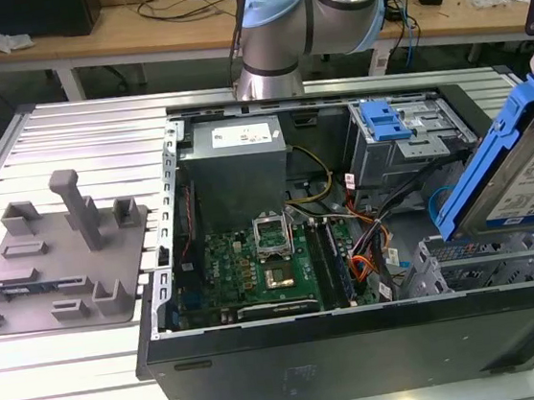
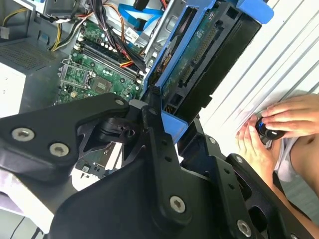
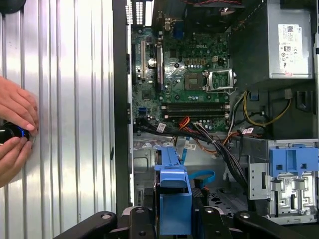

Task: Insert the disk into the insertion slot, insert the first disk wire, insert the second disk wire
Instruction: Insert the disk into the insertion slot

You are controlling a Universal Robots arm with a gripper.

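The disk [image 1: 524, 166], a silver drive with a white label in a bright blue carrier, hangs tilted at the exterior view's right, above the open computer case. Its green circuit-board underside [image 2: 199, 55] faces the camera in the second wrist view. My gripper [image 2: 167, 119] is shut on the carrier's end, with black fingers [image 3: 209, 219] on both sides of the blue frame [image 3: 172, 199]. The insertion slot [image 1: 468, 266], a grey perforated sheet-metal cage, lies below the disk at the case's corner. The disk is above the cage and apart from it.
Inside the case are a motherboard [image 1: 264, 258], a grey power supply [image 1: 234, 160], a grey box with a blue latch [image 1: 384, 129] and loose orange and black cables [image 1: 368, 241]. A grey fixture plate [image 1: 61, 252] lies on the ribbed table. A person's hands [image 3: 15, 129] rest beside the case.
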